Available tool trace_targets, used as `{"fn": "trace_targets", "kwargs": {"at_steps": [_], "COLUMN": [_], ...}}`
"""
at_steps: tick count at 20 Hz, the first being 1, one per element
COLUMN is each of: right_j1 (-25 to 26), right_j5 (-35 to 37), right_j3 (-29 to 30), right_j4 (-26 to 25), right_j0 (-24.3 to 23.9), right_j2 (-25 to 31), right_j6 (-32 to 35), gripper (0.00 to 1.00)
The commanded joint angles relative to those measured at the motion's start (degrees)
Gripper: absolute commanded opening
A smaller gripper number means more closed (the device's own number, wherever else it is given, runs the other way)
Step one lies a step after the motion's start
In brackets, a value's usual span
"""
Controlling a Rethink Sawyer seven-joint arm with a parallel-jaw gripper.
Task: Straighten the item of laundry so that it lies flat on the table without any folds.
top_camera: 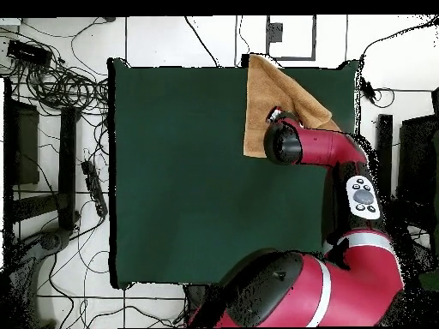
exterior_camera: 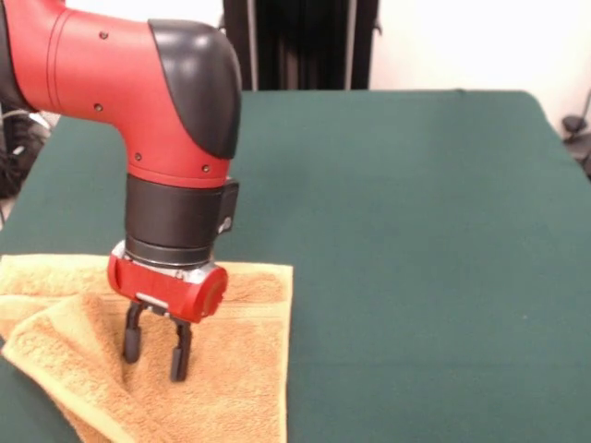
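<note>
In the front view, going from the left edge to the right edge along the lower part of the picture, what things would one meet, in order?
Folded towel with the open gripper over it → bare green table.

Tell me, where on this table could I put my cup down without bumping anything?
Nearly all the green table is bare: everything beside the towel's straight edge, out to the far corners. Only the towel's corner is crowded, where the gripper stands on the folded cloth, fingers open.
</note>
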Motion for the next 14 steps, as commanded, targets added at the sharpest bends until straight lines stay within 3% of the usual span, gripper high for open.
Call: {"fn": "trace_targets", "kwargs": {"at_steps": [1, 14], "right_j1": [6.45, 5.48], "right_j5": [14.54, 13.38], "right_j3": [12.6, 15.61], "right_j4": [4.66, 9.0], "right_j0": [5.16, 7.67], "right_j2": [4.56, 1.96], "right_j6": [3.39, 6.33], "gripper": [1.0, 1.0]}}
